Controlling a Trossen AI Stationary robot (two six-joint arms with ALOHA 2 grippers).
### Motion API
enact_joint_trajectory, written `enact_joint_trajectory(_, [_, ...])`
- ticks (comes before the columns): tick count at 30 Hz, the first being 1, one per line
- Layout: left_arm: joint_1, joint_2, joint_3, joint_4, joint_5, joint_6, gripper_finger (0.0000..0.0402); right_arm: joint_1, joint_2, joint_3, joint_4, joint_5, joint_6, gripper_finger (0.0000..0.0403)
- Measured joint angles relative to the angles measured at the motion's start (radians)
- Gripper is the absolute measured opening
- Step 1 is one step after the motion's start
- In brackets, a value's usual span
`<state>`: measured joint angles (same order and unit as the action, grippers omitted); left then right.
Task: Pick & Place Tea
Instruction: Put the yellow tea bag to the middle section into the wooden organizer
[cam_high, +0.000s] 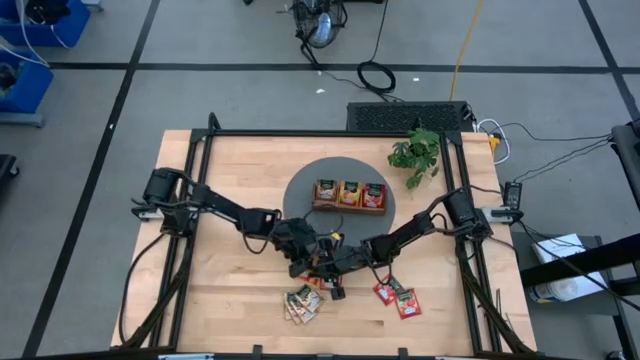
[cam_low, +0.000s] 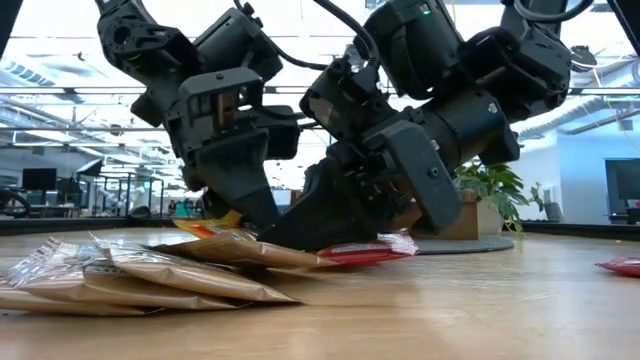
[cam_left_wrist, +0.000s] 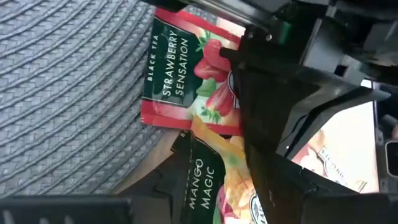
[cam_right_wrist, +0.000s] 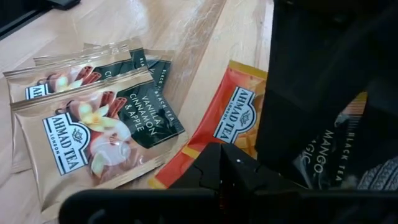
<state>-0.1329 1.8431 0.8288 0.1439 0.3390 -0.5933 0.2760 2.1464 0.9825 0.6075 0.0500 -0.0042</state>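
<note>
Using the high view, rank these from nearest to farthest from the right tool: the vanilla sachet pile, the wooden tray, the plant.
From the right tool, near the table's middle:
1. Vanilla sachet pile, toward the table's front edge.
2. Wooden tray, on the grey mat.
3. Plant, at the back right.

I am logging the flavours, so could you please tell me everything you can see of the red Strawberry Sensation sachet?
The Strawberry Sensation sachet is a flat, glossy packet with red edges, a dark green panel with white lettering and a strawberry picture. It lies flat, partly on the grey woven mat. An orange Mango Magic sachet overlaps one end, and a dark gripper finger hides part of it.
</note>
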Motion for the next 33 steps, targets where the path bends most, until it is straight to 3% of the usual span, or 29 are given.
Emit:
enact_joint_trajectory(10, [0.037,-0.086,-0.004,-0.203,0.030,0.088,0.0135,0.000,0.001,-0.001,-0.004,0.000,0.012,0.0000])
enact_joint_trajectory(15, [0.039,-0.087,-0.004,-0.195,0.028,0.094,0.0113,-0.001,0.002,-0.001,-0.002,0.000,0.009,0.0000])
enact_joint_trajectory(19, [0.034,-0.087,-0.004,-0.186,0.026,0.135,0.0080,-0.001,0.002,-0.001,-0.002,0.000,0.006,0.0000])
enact_joint_trajectory(24, [0.022,-0.087,-0.004,-0.164,0.011,0.179,0.0009,-0.001,0.002,-0.001,0.001,0.000,-0.012,0.0000])
enact_joint_trajectory(29, [-0.005,-0.088,-0.004,-0.171,-0.058,0.243,0.0004,0.006,-0.005,-0.001,-0.001,-0.001,-0.045,0.0004])
enact_joint_trajectory(33, [-0.022,-0.123,-0.003,-0.187,-0.103,0.262,0.0003,0.015,-0.061,-0.004,-0.013,0.007,-0.071,0.0033])
